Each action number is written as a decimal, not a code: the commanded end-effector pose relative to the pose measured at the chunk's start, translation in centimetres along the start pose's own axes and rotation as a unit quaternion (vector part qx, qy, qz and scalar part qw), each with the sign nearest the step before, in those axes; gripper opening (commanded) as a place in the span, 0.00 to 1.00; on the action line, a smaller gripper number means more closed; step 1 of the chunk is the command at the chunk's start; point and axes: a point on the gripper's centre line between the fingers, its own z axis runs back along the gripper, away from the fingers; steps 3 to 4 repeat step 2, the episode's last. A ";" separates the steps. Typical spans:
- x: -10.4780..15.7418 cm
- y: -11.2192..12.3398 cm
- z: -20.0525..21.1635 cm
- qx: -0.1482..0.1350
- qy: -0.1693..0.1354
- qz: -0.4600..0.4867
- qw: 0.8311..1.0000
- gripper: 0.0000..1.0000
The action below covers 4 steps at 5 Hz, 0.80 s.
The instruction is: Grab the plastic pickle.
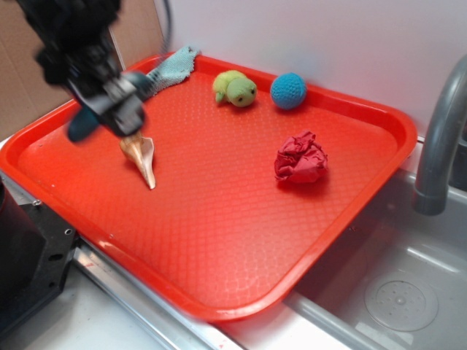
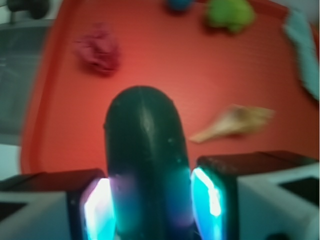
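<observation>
In the exterior view, the end effector hangs over the far left part of the red tray, blurred, with the plastic pickle clamped in it — a dark teal end sticks out to the lower left and another rounded end shows on the upper right of the fingers. The pickle appears lifted clear of the tray surface. Just below and right of the end effector lies a tan seashell, its point aimed toward the near side. A pale blue cloth drapes over the tray's far left rim. A light green plush toy and a blue crocheted ball sit side by side near the far edge, apart from each other. A crumpled red paper ball rests toward the right of the tray. A grey faucet rises at the right, above a metal sink.

In the wrist view, the pickle fills the centre, standing between the two fingers, whose pads glow blue-white against its sides — closed on it. Beyond it the seashell lies on the tray to the right, the red paper ball at upper left, the plush toy and a sliver of the blue ball at the top, and the pale cloth on the right edge.
</observation>
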 end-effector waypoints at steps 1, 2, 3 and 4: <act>4.7 1.5 9.4 -0.011 0.011 0.030 0.999 0.00; 5.8 1.6 9.1 -0.012 0.032 0.035 0.999 0.00; 5.8 1.6 9.1 -0.012 0.032 0.035 0.999 0.00; 5.8 1.6 9.1 -0.012 0.032 0.035 0.999 0.00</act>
